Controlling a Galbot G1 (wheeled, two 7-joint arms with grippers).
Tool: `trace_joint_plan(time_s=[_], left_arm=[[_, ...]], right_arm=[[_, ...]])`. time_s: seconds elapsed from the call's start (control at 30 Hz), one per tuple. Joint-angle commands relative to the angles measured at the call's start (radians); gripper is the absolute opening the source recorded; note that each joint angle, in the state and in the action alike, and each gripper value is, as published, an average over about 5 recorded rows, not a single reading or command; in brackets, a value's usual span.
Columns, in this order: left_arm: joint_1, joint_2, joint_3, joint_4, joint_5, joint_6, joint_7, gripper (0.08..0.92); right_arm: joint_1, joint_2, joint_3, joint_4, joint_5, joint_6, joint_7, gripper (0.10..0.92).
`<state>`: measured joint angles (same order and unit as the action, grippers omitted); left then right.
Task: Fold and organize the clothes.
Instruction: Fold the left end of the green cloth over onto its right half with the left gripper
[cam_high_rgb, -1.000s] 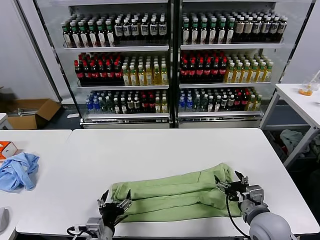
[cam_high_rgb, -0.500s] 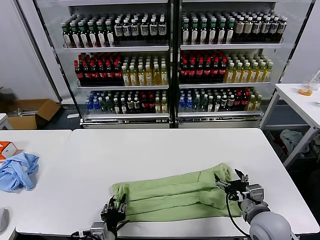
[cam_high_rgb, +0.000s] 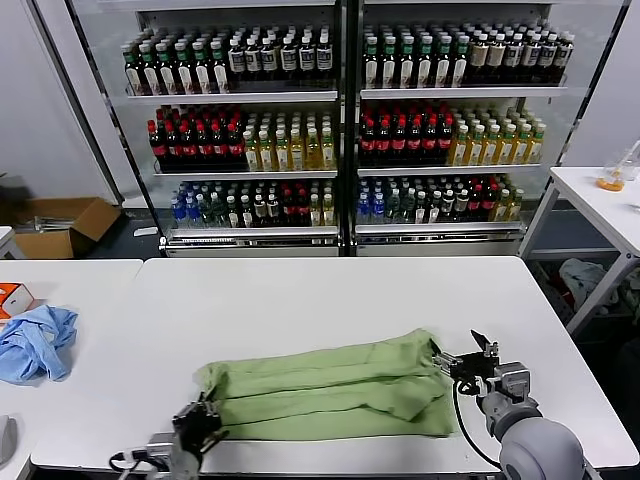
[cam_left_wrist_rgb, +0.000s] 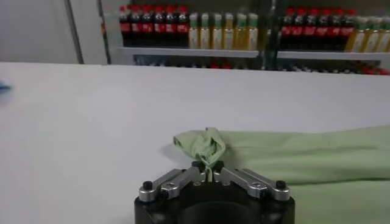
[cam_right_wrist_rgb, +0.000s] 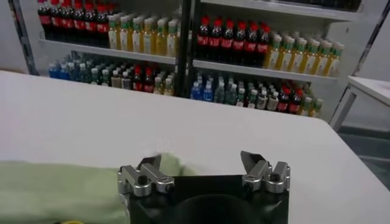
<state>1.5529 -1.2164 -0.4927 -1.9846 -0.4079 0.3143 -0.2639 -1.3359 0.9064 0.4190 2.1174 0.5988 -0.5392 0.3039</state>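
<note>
One of the clothes, a light green shirt (cam_high_rgb: 320, 385), lies folded into a long band near the front edge of the white table (cam_high_rgb: 300, 290). My left gripper (cam_high_rgb: 203, 413) is shut on the shirt's left end. In the left wrist view the gripper (cam_left_wrist_rgb: 208, 168) pinches a bunched tuft of green fabric (cam_left_wrist_rgb: 204, 145). My right gripper (cam_high_rgb: 460, 354) stands open at the shirt's right end, just off the cloth. In the right wrist view nothing lies between the jaws of that gripper (cam_right_wrist_rgb: 201, 163), and the green fabric (cam_right_wrist_rgb: 61, 189) shows beside one finger.
A crumpled blue cloth (cam_high_rgb: 35, 342) and an orange box (cam_high_rgb: 12, 298) lie on the table at the far left. Glass-fronted drink shelves (cam_high_rgb: 340, 130) stand behind the table. A second white table (cam_high_rgb: 600, 200) stands at the right.
My left gripper has shut on the shirt's left end and drawn it to the left. The whole shirt has slid left, out from under the right gripper, which stays open.
</note>
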Motion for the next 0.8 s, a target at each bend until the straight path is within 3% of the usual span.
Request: trace_joint_plan(time_s=[0.03,0.2,0.33,0.6,0.8], left_arm=[[-0.012,0.193,-0.264,0.059,-0.196,-0.001,0.016,0.106],[-0.044,0.279,-0.401,0.114,-0.313,0.004,0.025,0.106],[-0.055,0.293,-0.453,0.052,-0.534,0.016,0.041,0.106],[-0.047,0.142,-0.3,-0.228,-0.89,0.02,0.098,0.106],[-0.085,0.037,-0.125,-0.296,-1.015,0.014,0.111,0.106]], right_arm=[[0.009,-0.003,0.002,-0.003,0.003,0.002,0.002,0.823],[0.016,-0.006,0.005,-0.003,0.008,0.004,0.002,0.823],[0.017,-0.006,0.003,-0.005,0.008,0.006,0.001,0.823],[0.016,-0.008,-0.006,-0.008,0.006,0.008,0.0,0.823],[0.017,-0.014,-0.005,-0.006,0.007,0.01,-0.001,0.823]])
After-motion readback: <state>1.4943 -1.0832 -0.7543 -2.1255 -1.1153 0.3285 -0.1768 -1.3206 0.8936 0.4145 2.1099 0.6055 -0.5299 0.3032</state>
